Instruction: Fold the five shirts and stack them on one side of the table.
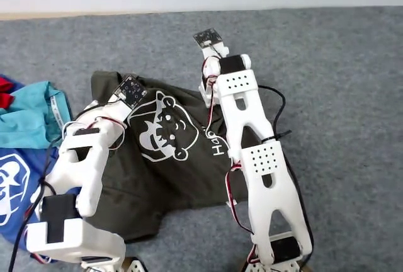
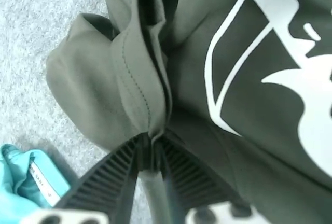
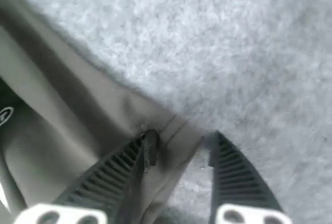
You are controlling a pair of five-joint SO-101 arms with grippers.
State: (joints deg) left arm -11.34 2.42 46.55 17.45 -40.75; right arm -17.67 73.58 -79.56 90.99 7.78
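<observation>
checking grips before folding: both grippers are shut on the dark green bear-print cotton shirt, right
Not quite. The left gripper is shut on the dark green bear-print shirt, but the right gripper is open, astride the hem, as the right wrist view shows.

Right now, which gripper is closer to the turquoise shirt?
Left. The left gripper pinches the dark shirt right beside the turquoise shirt; the right gripper sits at the dark shirt's far edge.

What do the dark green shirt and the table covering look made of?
The dark green shirt: probably soft matte cotton-type knit; it bunches in folds and shows a stitched hem. The table covering: likely grey felt or low-pile carpet; fuzzy, flecked surface.
</observation>
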